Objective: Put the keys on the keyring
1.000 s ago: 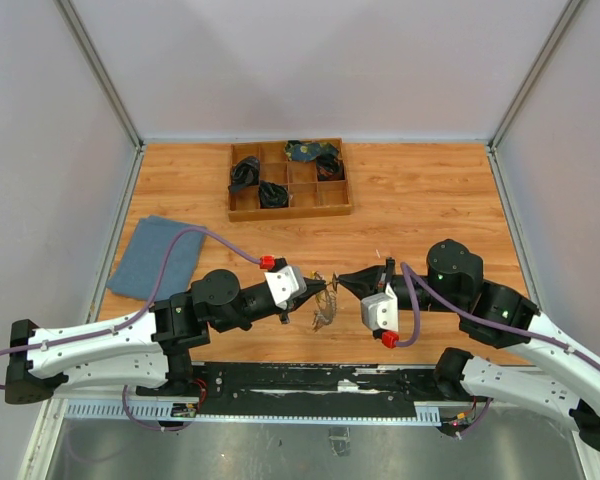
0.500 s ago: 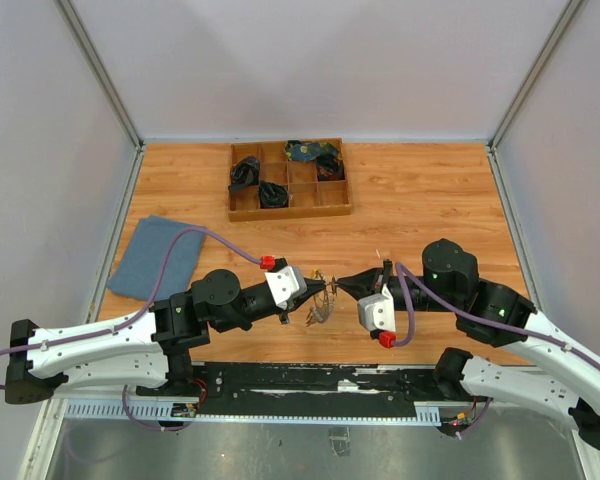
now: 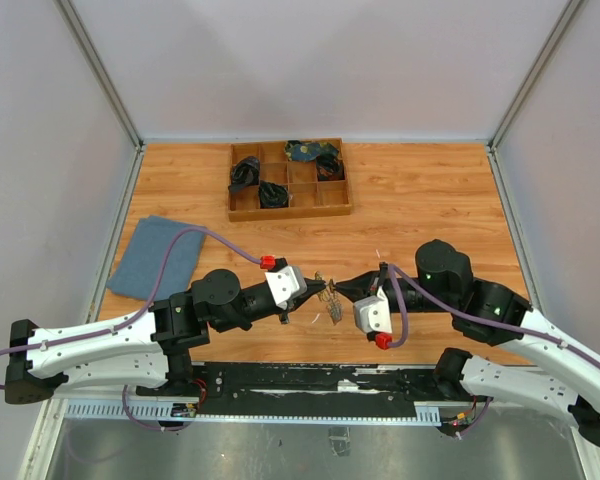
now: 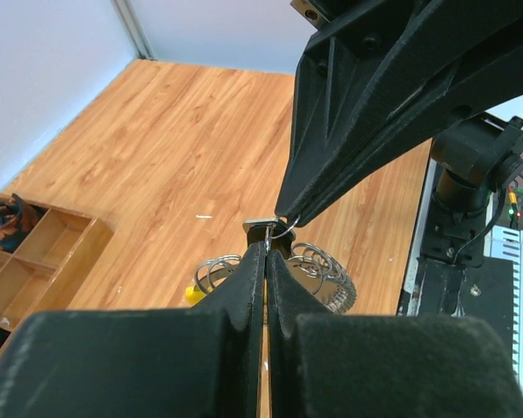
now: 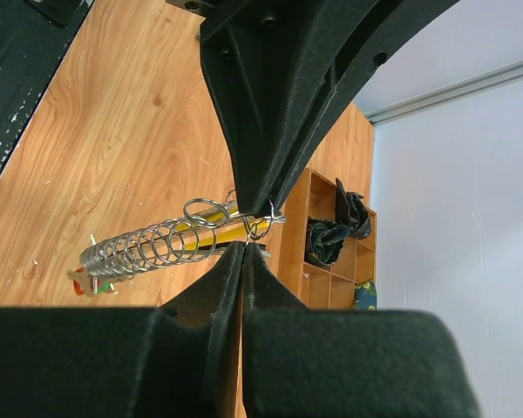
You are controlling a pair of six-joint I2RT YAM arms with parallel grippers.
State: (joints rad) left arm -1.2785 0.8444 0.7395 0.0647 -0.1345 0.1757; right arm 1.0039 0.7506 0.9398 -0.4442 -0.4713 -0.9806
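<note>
From above, the left gripper (image 3: pixel 315 289) and right gripper (image 3: pixel 341 288) meet tip to tip at lower centre, over the counter (image 3: pixel 420 210). The keys (image 3: pixel 332 308) are only a small tangle hanging just under them. The wrist views give the detail. Both grippers are pressed together, the left pinching the thin wire of the keyring (image 4: pixel 283 229). What the right pinches I cannot tell, though a flat silver piece sits at its tip. The right wrist view shows a coiled silver wire along a yellow piece (image 5: pixel 211 228), with red and green at the left end.
</note>
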